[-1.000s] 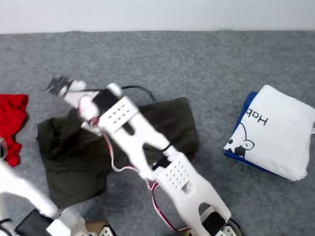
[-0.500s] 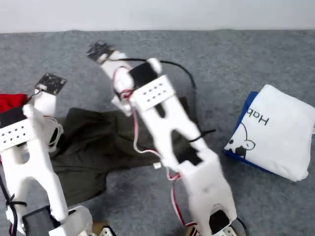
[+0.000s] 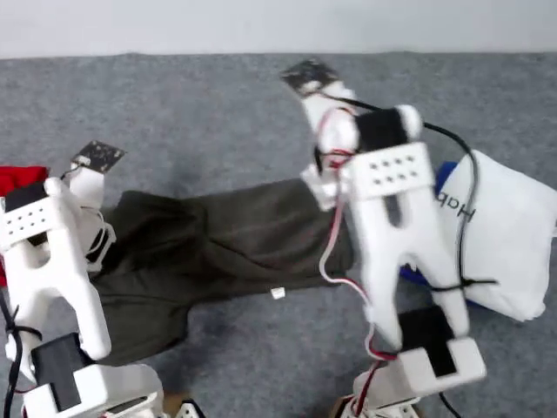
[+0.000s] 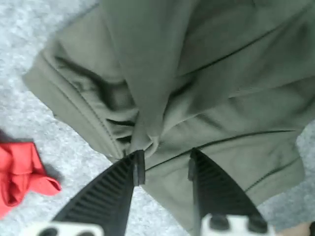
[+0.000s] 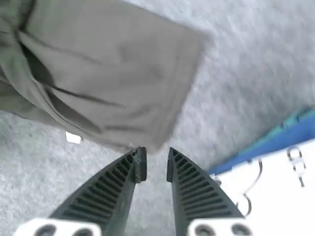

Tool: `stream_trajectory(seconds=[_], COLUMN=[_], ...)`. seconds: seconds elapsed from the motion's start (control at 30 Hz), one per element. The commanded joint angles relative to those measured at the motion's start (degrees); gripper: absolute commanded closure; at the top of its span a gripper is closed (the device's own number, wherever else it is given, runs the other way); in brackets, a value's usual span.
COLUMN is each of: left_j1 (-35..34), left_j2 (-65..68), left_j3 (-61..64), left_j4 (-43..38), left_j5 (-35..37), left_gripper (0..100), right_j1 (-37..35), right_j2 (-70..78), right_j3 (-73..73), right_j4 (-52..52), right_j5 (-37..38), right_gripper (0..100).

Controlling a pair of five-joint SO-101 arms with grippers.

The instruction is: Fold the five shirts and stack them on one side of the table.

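- White shirt (image 3: 513,244): dark lettering and a small cartoon drawing on it. You can't read it whole, since the right arm covers part.
- Olive shirt (image 3: 226,244): a small white tag pokes out at its near edge; the print on it is too small to tell.
- Blue shirt (image 3: 411,274) lies under the white shirt, mostly hidden, on the far side of the right arm from the olive shirt.
- Red shirt (image 3: 17,178) sits just beyond the olive shirt's crumpled end, cut off by the frame.
- Left gripper (image 4: 166,167): released, jaws spread over that crumpled end, nothing clamped.
- Right gripper (image 5: 155,164): at the olive shirt's opposite hem; it's not clenched on it.
- Olive shirt lies stretched across the grey desk (image 3: 261,104) between both arms.
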Motion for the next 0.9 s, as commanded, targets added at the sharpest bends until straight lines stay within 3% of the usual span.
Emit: stream_trajectory(seconds=[0.0, 0.17, 0.73, 0.87], left_j1=[-0.4, -0.3, -0.4, -0.4], left_j2=[-0.3, -0.2, -0.2, -0.2], left_j3=[-2.1, -1.5, 10.6, 13.4], left_j4=[-1.4, -2.1, -17.0, -20.0], left_j5=[-1.8, -3.4, -3.5, -3.5], left_gripper=[84, 84, 85, 89], right_j1=[3.0, 3.6, 3.6, 3.6], right_j2=[-6.8, -10.7, -11.4, -11.5], right_j3=[3.5, 7.4, 7.9, 7.9], right_j4=[2.4, 2.4, 2.4, 2.4], right_j5=[-0.5, -0.5, -0.5, -0.5], right_gripper=[90.9, 90.9, 90.9, 90.9])
